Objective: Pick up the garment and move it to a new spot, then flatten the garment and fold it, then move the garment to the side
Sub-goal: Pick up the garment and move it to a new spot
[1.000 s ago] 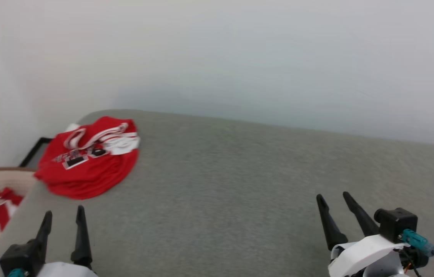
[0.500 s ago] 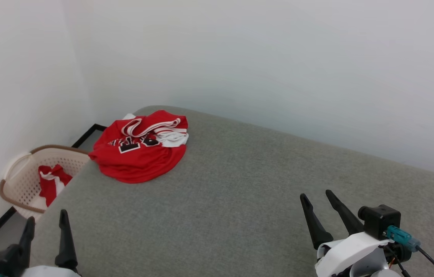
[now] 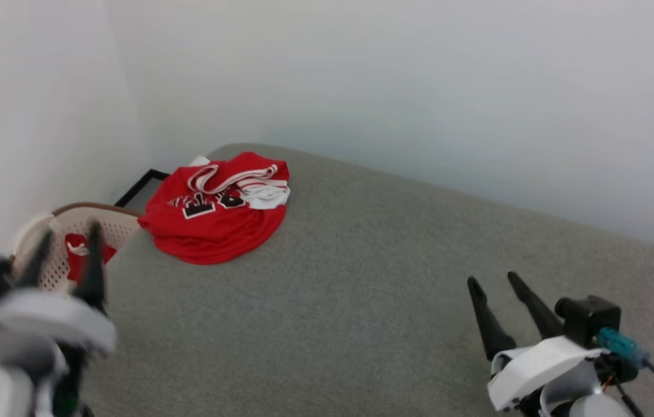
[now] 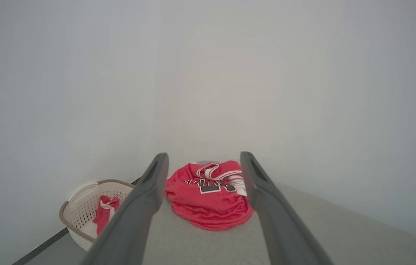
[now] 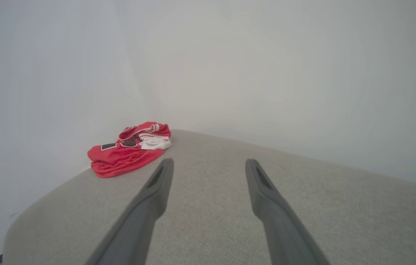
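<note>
- Position of the garment (image 3: 219, 211): this red jersey-style shirt, with white sleeve cloth, striped trim and black white-edged lettering, lay crumpled in a heap. It sat at the far left corner of the grey upholstered surface (image 3: 361, 278), close to that surface's edge and to the corner of the white walls.
- Tool on the robot's left: the left gripper (image 4: 204, 155) hung in the air with its two dark fingers spread wide and nothing between them. In its wrist view the heap sat framed between the fingers but lay well ahead. In the head view this gripper was blurred at the lower left.
- Tool on the robot's right: the right gripper (image 3: 492, 279) hovered over the near right part of the surface, fingers likewise apart and empty, well apart from the shirt.
- Step in hand, as a judgement: the reach to pick the shirt up.
- Doing it well probably meant keeping the left fingers centred on the heap.
- It also meant coming down onto a raised fold, not the flat hem.
- The fingers needed to close on enough cloth that it would not slip, and the lift had to clear the surface edge.
- A wicker-rimmed laundry basket (image 4: 112, 181) stood on the floor just beyond that edge, so a dropped shirt could have fallen in.
- Count: one shirt on the surface, one basket, one bundle of red and white cloth (image 4: 102, 213) in the basket, two grippers, four fingers.
</note>
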